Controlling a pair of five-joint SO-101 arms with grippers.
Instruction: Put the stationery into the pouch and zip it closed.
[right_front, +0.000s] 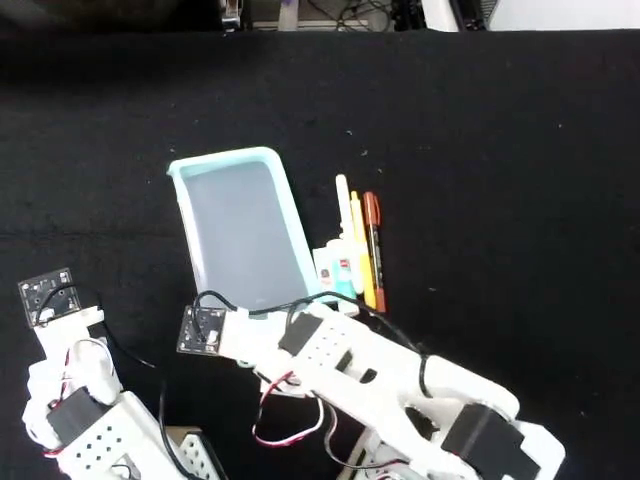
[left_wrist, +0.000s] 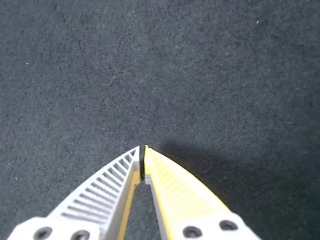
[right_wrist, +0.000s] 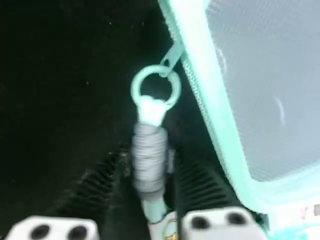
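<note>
Pouch (right_front: 240, 220) is lying flat on the table (right_front: 500, 150). It's soft mesh with a limp rim and light, so it's likely going to slide or bunch under a zip tug unless something is pinning it. Best handle is the zipper pull (right_wrist: 148, 135), a wrapped tab hanging off a ring (right_wrist: 155, 90), and the right gripper (right_wrist: 149, 160) is looking clamped on it. Pens (right_front: 362, 250) and small bits (right_front: 335, 270) are sitting just beside the pouch, outside it; they're thin, stiff and probably prone to rolling. Left gripper (left_wrist: 142, 150) is hanging with tips together over bare table. Right arm is covering the pouch's near end in the high view, so I can't tell how far the zip is open.
</note>
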